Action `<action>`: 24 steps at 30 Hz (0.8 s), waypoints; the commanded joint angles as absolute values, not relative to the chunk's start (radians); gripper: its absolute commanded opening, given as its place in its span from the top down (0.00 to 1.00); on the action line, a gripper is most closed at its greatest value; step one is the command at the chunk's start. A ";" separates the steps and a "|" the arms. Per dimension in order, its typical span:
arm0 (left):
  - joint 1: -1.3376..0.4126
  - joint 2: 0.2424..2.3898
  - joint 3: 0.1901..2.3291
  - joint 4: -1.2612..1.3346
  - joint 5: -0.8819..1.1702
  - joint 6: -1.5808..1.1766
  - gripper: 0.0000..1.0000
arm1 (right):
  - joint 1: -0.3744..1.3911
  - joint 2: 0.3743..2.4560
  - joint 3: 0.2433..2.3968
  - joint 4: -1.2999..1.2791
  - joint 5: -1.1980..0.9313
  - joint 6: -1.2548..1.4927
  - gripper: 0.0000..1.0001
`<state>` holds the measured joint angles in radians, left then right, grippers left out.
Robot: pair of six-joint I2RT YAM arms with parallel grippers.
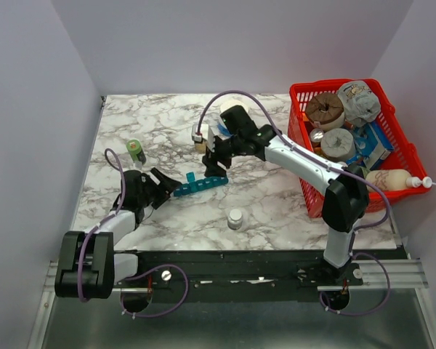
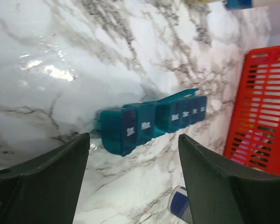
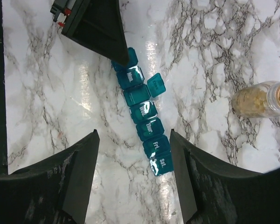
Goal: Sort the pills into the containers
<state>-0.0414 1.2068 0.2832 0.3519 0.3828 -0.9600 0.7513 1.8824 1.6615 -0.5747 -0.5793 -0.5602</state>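
The containers are one teal strip of day-marked compartments (image 1: 200, 185) lying aslant mid-table, also seen in the left wrist view (image 2: 149, 122) and the right wrist view (image 3: 144, 114). One lid (image 3: 155, 85) near its left end stands flipped up. My left gripper (image 1: 165, 185) is open at the strip's left end; its fingers (image 2: 56, 172) straddle bare marble just short of it. My right gripper (image 1: 216, 158) hovers open above the strip's right half, nothing between its fingers (image 3: 79, 172). Pills show only as tan pieces inside a small glass jar (image 3: 257, 99).
A red mesh basket (image 1: 305, 127) full of packages stands at the right. A white-capped bottle (image 1: 235, 218) sits in front of the strip, a green bottle (image 1: 136, 150) at the left, and the glass jar (image 1: 200, 142) behind the right gripper.
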 commanded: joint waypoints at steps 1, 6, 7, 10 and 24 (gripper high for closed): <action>-0.041 1.200 0.328 0.006 0.299 -0.856 0.15 | 0.755 1.818 1.632 -0.575 -0.620 -0.581 0.28; -0.041 1.064 0.353 -0.110 0.255 -0.805 0.15 | 0.753 1.744 1.559 -0.623 -0.667 -0.664 0.28; -0.041 1.037 0.380 -0.151 0.250 -0.778 0.15 | 0.753 1.709 1.548 -0.646 -0.692 -0.698 0.28; -0.041 0.948 0.452 -0.190 0.270 -0.703 0.15 | 0.753 1.634 1.485 -0.799 -0.823 -0.935 0.27; -0.021 0.842 0.652 -0.216 0.365 -0.437 0.01 | 0.807 1.578 1.316 -0.888 -0.724 -1.054 0.11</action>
<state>-0.0273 0.8547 0.6136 -0.1337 0.3592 -0.5526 0.7662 1.5658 1.3453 -0.9386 -0.8291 -1.1294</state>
